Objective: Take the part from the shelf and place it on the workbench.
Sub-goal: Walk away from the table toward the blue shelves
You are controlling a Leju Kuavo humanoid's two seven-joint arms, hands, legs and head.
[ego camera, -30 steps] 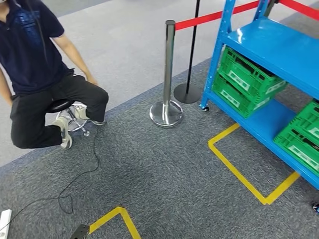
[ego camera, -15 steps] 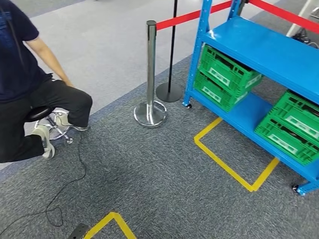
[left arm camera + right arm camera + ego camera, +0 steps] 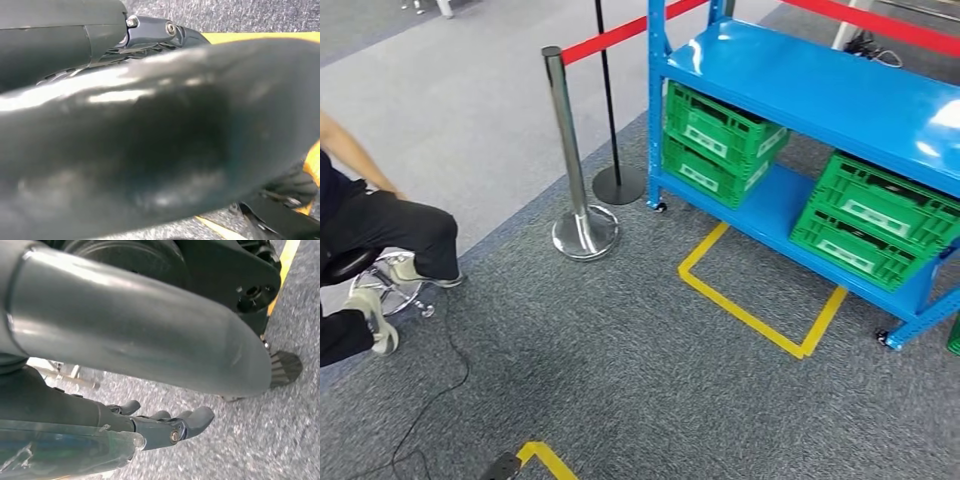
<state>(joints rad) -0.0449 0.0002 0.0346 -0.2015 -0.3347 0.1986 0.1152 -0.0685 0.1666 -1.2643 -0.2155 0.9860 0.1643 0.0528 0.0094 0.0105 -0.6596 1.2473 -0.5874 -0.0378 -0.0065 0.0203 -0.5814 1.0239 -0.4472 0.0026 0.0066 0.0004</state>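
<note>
— What's that rack made of?

— Painted metal: a glossy blue steel shelf (image 3: 810,90) on small castors, its top board smooth enough to throw back the lights. On the lower board sit green ribbed plastic crates (image 3: 720,145), stacked two high at the left end, with another green stack (image 3: 878,215) at the right.

— And the part?

— I can't pick it out. The crates look dark inside, and what lies in them is too small to tell.

— The floor?

— Coarse grey speckled carpet (image 3: 622,370), with a rectangle of flat yellow tape (image 3: 743,310) just in front of the rack. A polished chrome post (image 3: 565,130) on a domed base carries a red belt (image 3: 610,35). A person in dark clothes (image 3: 388,225) sits on a stool at the left.

— The robot's hands?

— The right hand (image 3: 166,427) hangs over the carpet, its dark smooth fingers stretched out side by side with nothing in them. The left hand (image 3: 151,27) shows a dark bolted edge above the carpet; whether it is spread or curled, I cannot tell.
</note>
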